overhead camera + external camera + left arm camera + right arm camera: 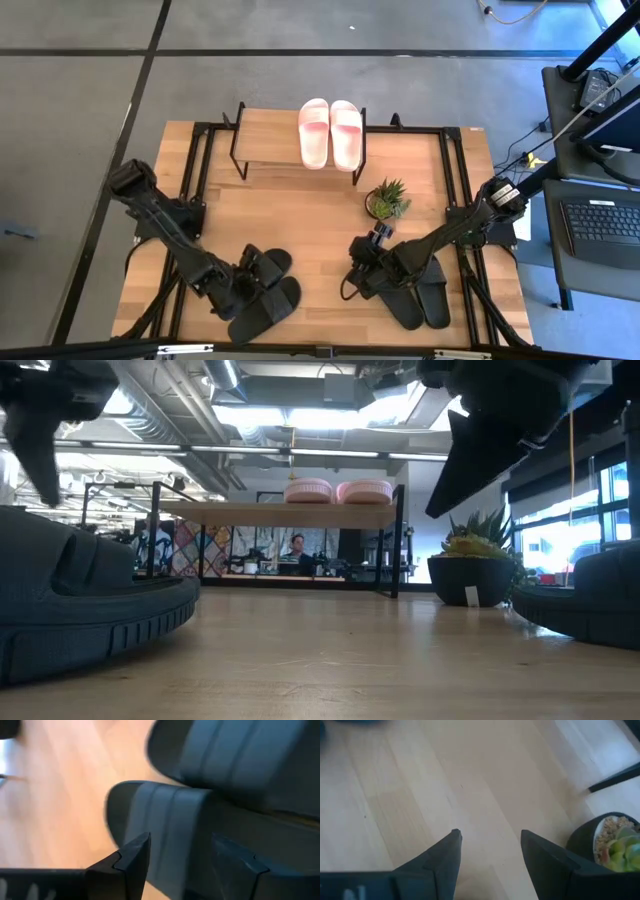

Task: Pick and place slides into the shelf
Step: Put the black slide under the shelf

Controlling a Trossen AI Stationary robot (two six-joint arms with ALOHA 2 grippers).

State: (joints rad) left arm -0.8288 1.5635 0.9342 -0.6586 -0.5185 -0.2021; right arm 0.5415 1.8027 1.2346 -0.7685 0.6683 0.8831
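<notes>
From above, the left end effector (243, 281) sits low on the left, right over one black pair of slides (262, 295). The right end effector (362, 262) is beside the other black pair (418, 292), lower right. The pink slides (330, 133) lie on the shelf (268, 140) at the top middle of the wooden counter (310, 215), with a small potted plant (387, 201) nearby.

From counter height, the pink slides sit on the shelf in the middle, with a bright room behind.

The left wrist view shows open fingers (134, 857) around a black strap. The right wrist view shows open fingers (447, 855) over bare wood.

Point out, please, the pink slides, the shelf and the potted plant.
pink slides (331, 133), high view, between the two straps.
shelf (268, 136), high view, bare plank top.
potted plant (388, 200), high view, middle of its leaves.
</notes>
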